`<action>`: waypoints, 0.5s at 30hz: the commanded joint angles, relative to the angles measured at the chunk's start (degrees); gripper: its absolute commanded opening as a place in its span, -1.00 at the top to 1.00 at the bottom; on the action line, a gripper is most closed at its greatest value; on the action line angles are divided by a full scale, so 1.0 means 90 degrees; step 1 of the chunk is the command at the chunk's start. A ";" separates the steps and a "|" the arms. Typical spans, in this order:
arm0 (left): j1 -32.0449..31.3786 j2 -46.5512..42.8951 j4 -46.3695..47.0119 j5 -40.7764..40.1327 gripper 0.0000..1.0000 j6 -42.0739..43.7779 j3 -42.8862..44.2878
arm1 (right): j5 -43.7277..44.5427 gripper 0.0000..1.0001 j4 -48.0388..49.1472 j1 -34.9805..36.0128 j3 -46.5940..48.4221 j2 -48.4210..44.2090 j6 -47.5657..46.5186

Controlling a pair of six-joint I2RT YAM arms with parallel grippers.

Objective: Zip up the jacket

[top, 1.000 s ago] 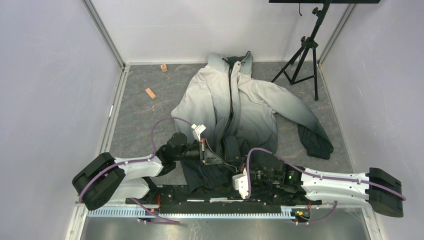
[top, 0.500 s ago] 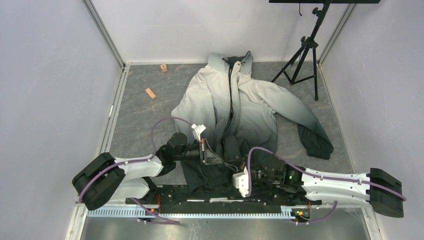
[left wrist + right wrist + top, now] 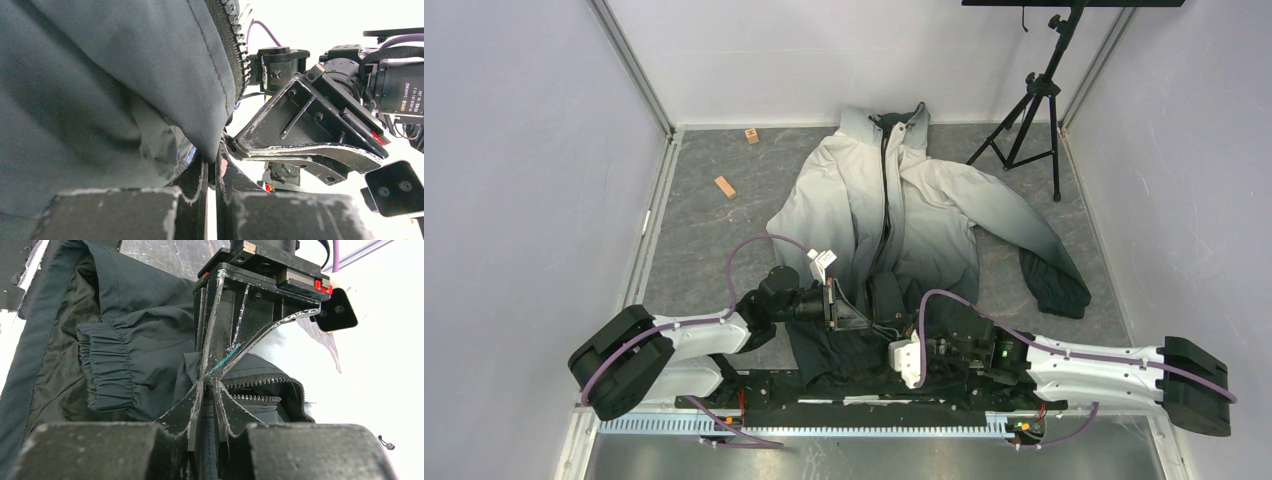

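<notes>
The jacket point(image 3: 904, 210) lies flat, pale grey collar at the far side and black hem by the arms. Its dark zipper point(image 3: 886, 190) runs down the middle. My left gripper point(image 3: 871, 322) is shut on the black hem edge beside the zipper teeth point(image 3: 234, 45); in the left wrist view its tips point(image 3: 214, 165) pinch the fabric. My right gripper point(image 3: 892, 336) meets it tip to tip and is just starting to open at the opposite hem edge point(image 3: 207, 386). Zipper teeth point(image 3: 260, 382) curl just right of it, and a gathered cuff point(image 3: 107, 370) lies to the left.
Two small wooden blocks point(image 3: 725, 186) point(image 3: 751, 135) lie on the grey mat at the far left. A black tripod point(image 3: 1031, 110) stands at the far right. White walls enclose the mat. A metal rail point(image 3: 824, 425) runs along the near edge.
My right gripper has stayed nearly in place, just starting to open at the hem. The left arm has hardly moved.
</notes>
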 commanded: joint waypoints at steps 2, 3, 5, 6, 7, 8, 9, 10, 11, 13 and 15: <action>-0.0080 -0.0084 0.0059 0.0097 0.96 -0.0054 0.0022 | 0.0023 0.61 0.0265 -0.0048 0.0203 -0.0149 0.0068; -0.0079 -0.0083 0.0058 0.0089 0.95 -0.0055 0.0022 | 0.0022 0.58 0.0231 -0.0053 0.0200 -0.0169 0.0060; -0.0088 -0.0079 0.0059 0.0079 0.95 -0.0057 0.0022 | -0.0035 0.53 0.0158 -0.0053 0.0211 -0.0231 0.0029; -0.0090 -0.0063 0.0058 0.0079 0.95 -0.0057 0.0022 | -0.0023 0.50 0.0142 -0.0053 0.0208 -0.0259 0.0024; -0.0090 -0.0069 0.0058 0.0079 0.96 -0.0054 0.0022 | -0.0036 0.47 0.0133 -0.0058 0.0201 -0.0280 0.0009; -0.0090 -0.0065 0.0063 0.0074 0.96 -0.0057 0.0027 | -0.0033 0.46 0.0127 -0.0058 0.0186 -0.0296 0.0009; -0.0095 -0.0063 0.0062 0.0075 0.95 -0.0054 0.0032 | -0.0039 0.46 0.0115 -0.0052 0.0193 -0.0292 0.0009; -0.0099 -0.0064 0.0057 0.0070 0.96 -0.0048 0.0032 | -0.0072 0.44 0.0079 -0.0053 0.0205 -0.0295 -0.0008; -0.0099 -0.0065 0.0060 0.0072 0.95 -0.0057 0.0033 | -0.0079 0.43 0.0073 -0.0048 0.0194 -0.0294 -0.0011; -0.0099 -0.0068 0.0059 0.0079 0.95 -0.0057 0.0042 | -0.0022 0.43 0.0105 -0.0053 0.0183 -0.0254 -0.0020; -0.0104 -0.0068 0.0066 0.0079 0.96 -0.0054 0.0051 | -0.0025 0.44 0.0092 -0.0054 0.0202 -0.0183 -0.0050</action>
